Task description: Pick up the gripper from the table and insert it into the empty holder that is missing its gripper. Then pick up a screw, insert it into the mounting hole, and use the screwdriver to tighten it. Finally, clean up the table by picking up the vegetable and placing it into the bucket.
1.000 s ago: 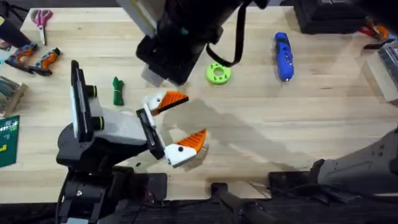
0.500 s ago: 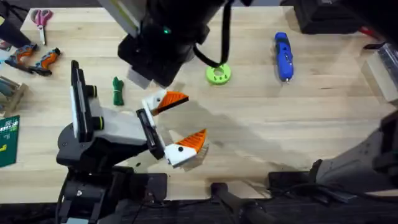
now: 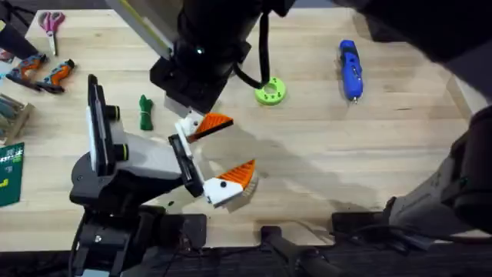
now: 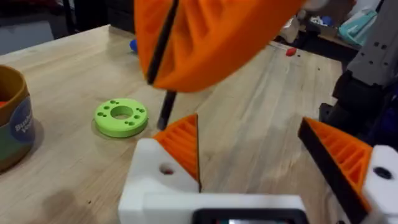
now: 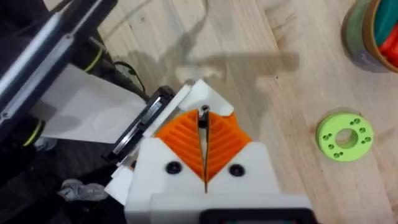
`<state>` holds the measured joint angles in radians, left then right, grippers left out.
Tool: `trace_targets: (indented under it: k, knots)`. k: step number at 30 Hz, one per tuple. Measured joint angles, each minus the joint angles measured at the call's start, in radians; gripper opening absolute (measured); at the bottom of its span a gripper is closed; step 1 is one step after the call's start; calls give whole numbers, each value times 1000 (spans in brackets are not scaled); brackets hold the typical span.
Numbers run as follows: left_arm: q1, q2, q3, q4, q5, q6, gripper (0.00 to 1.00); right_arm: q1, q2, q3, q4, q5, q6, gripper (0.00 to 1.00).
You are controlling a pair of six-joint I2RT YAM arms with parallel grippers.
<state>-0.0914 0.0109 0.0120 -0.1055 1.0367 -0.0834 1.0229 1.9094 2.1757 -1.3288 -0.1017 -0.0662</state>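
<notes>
Left gripper (image 3: 223, 150) jaws wide apart near the surface's front edge. Right gripper (image 5: 204, 144) jaws clamped on a small dark screw (image 5: 203, 114), seen in its wrist view; overhead hides this under the arm. Screwdriver (image 3: 350, 69) lies toward the back right, vegetable (image 3: 145, 112) back left. Bucket (image 4: 12, 118) shows in the left wrist view beside the green disc (image 4: 121, 116).

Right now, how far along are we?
Not done yet: the gripper is still away from the holder. In hand: the right gripper is shut on a screw off to the side of the holder. Left: seating and tightening it, with the screwdriver lying untouched on the table, then moving the vegetable to the bucket.
</notes>
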Motion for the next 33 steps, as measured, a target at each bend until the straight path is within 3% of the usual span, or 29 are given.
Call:
trace_targets:
  k: [33]
  knots:
    - [0,0,0,0,0,0,985,0,58,0,-22,0,4,6]
